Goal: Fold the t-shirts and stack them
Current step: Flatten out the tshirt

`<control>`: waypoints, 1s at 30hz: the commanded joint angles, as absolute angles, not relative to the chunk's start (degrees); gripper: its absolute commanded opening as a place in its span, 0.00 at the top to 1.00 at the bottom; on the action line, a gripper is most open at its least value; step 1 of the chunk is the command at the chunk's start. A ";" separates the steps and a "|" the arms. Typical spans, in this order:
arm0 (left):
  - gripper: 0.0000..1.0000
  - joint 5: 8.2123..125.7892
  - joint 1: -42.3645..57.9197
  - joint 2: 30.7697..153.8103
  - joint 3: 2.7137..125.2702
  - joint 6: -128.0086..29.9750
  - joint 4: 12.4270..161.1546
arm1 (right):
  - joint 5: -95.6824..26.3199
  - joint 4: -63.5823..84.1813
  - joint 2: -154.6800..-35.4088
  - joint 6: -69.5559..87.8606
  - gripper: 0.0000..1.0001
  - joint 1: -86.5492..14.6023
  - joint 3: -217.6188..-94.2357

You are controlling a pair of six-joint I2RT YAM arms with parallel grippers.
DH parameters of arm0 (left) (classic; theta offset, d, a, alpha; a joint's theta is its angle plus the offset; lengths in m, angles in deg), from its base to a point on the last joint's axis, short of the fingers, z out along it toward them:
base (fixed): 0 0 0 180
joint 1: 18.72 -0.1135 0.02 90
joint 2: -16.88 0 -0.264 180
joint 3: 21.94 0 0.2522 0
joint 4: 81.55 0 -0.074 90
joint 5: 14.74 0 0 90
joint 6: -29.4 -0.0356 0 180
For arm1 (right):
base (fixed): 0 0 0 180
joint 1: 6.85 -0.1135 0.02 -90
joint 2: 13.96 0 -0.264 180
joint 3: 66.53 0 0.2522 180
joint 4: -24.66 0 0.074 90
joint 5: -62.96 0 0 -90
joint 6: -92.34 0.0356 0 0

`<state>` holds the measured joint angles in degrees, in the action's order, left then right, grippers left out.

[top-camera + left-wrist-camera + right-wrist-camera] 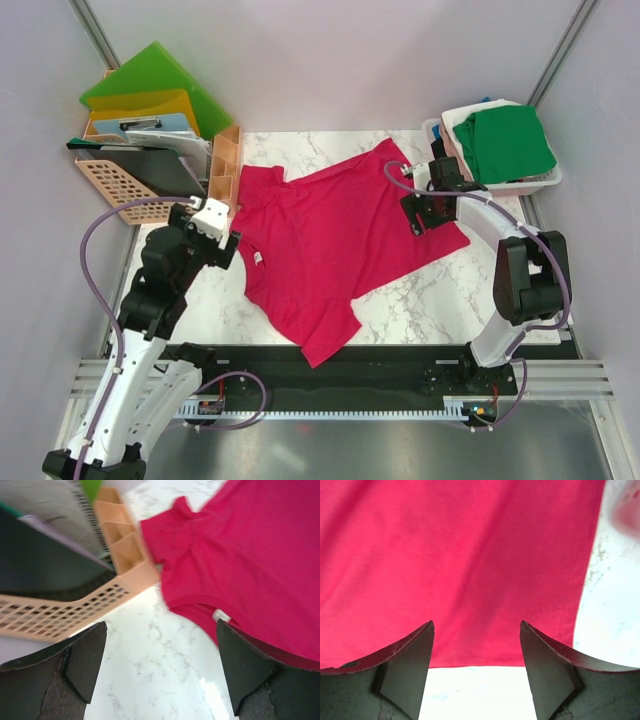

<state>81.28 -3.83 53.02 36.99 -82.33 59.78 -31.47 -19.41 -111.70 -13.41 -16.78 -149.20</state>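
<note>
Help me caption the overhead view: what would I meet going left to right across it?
From the left: peach mesh basket → left gripper, open → crimson t-shirt lying flat → right gripper, open over the shirt's right edge → white bin holding a green t-shirt.

Bright, even light; crimson t-shirt softly motion-blurred.

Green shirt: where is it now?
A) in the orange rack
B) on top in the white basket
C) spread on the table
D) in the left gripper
B: the green shirt lies on top in the white basket at the far right; only the crimson shirt is spread out.
</note>
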 commanded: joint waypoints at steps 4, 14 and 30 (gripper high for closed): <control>0.00 52.97 -3.52 58.80 41.57 -80.55 47.43 | -33.81 -20.39 -110.29 -14.18 0.23 -15.81 -152.19; 0.00 57.25 9.74 77.08 39.63 -81.33 46.10 | -33.55 -19.87 -113.09 -13.66 0.22 -15.81 -152.10; 0.00 63.13 20.13 98.67 35.59 -84.32 61.30 | -30.56 -19.08 -124.70 -12.34 0.22 -14.23 -161.94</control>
<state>60.24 19.80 92.63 36.62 -82.01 56.04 -31.07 -19.72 -124.16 -12.91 -14.38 -159.14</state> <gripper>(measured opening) 0.995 0.776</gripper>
